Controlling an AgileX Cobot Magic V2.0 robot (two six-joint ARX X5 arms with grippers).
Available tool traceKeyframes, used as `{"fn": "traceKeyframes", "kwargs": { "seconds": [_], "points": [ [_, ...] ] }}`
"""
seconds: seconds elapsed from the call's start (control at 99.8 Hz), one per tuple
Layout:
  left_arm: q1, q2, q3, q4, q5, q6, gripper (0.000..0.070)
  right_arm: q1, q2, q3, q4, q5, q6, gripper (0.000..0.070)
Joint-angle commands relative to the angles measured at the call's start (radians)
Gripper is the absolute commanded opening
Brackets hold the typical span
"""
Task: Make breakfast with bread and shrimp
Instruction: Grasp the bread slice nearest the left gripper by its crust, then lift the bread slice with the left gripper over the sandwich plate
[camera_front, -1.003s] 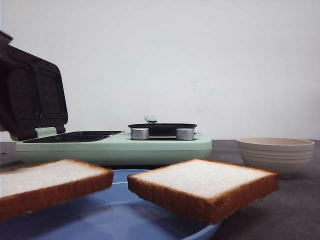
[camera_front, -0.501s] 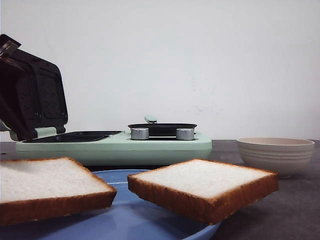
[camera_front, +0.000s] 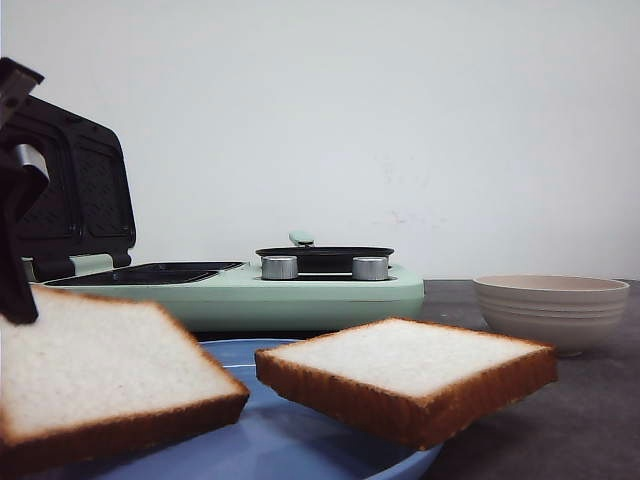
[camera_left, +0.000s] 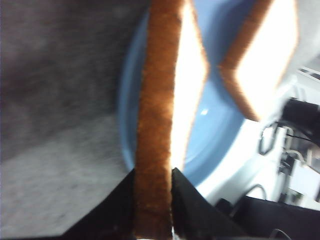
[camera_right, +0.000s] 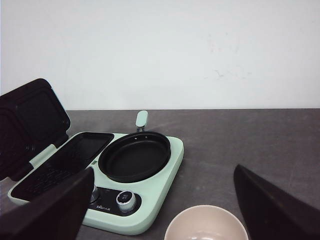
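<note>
- Nearest to us, the left gripper (camera_left: 152, 200) was pinching one slice (camera_front: 100, 375) by its crust edge, above the blue plate (camera_front: 300, 440).
- We judged the grip narrow: the soft bread could bend or tear at the crust, and the slice could fall back onto the plate or the table.
- The second slice (camera_front: 405, 375) rested on the plate rim and hung over it; a knock from the lifted slice could push it off.
- The left wrist view and the front view showed the fingers (camera_left: 187, 200) pressed on the crust.
- Farther away stood the cooker (camera_front: 230, 290) with its lid (camera_front: 75, 195) open, and the bowl (camera_front: 550, 305).
- Only the right wrist view showed the pan (camera_right: 135, 162) from above, and the right gripper (camera_right: 160, 210) spread wide, holding nothing.
- We saw no shrimp in any view.
</note>
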Motion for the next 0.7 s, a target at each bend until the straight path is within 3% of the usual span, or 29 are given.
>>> {"fn": "traceKeyframes", "kwargs": {
  "seconds": [0.0, 0.341, 0.692],
  "points": [
    [-0.004, -0.009, 0.012, 0.005, 0.028, 0.025, 0.001, 0.004, 0.003, 0.01, -0.001, 0.004, -0.011, 0.0559],
    [-0.011, -0.129, 0.045, 0.084, 0.101, -0.015, 0.001, 0.004, 0.003, 0.01, -0.018, 0.004, -0.011, 0.0559],
    [-0.012, -0.259, 0.045, 0.333, 0.146, -0.212, 0.001, 0.004, 0.003, 0.01, -0.018, 0.004, -0.011, 0.0559]
  ]
}}
